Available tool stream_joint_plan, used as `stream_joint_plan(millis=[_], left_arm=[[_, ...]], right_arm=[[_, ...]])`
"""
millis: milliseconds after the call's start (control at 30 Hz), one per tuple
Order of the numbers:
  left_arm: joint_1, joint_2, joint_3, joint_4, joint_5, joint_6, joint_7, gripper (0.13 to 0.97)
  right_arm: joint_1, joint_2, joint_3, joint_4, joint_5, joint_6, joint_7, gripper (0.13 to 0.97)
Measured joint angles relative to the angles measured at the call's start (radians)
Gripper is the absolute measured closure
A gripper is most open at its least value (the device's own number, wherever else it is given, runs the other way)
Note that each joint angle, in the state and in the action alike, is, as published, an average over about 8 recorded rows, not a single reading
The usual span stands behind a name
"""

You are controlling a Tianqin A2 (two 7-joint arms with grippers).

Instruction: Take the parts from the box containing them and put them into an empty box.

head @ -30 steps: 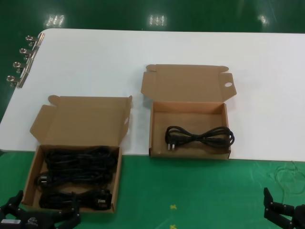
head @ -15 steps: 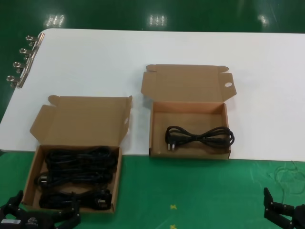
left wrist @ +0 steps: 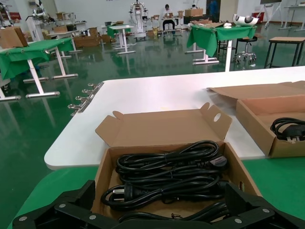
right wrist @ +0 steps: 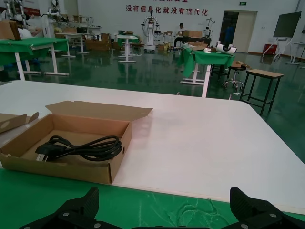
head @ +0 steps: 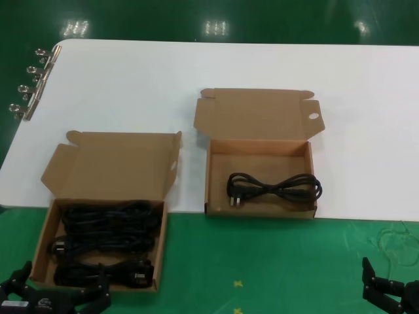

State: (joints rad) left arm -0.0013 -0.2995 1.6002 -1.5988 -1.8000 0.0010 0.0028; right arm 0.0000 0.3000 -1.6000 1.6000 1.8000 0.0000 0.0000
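Hovering low at the near edge, the left claw [head: 55, 297] sits just short of the full box [head: 98, 245], its fingers [left wrist: 55, 212] spread wide with nothing between them, and over on the other side the right claw [head: 393, 294] waits well apart from both boxes, likewise splayed open and empty. Right beyond the left claw lies the stock: black power cords [left wrist: 167, 176] bundled in loops and packed side by side in the full box, which rests on the green mat [head: 262, 261] with its lid folded back onto the white bench [head: 196, 65]. I count roughly three bundles in there (they overlap, so the exact number is hard to call). Farther in and to the right, the receiving box [head: 260, 176] stands at the bench edge, lid up, the small oval hole showing in its side tab, and one cord [head: 275, 188] already lies across its floor, plug toward the left end. So the score reads one delivered, several to go; I judge the job is early, with the left claw best placed for the next pick. Way out at the far left corner, a row of binder clips [head: 29, 82] hangs off the bench.
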Motion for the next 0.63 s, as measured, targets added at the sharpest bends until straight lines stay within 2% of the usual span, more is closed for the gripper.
stream_joint_plan(millis=[633], left_arm=[[0.000,0.000,0.000,0.000,0.000,0.000,0.000,0.132]], right_arm=[[0.000,0.000,0.000,0.000,0.000,0.000,0.000,0.129]])
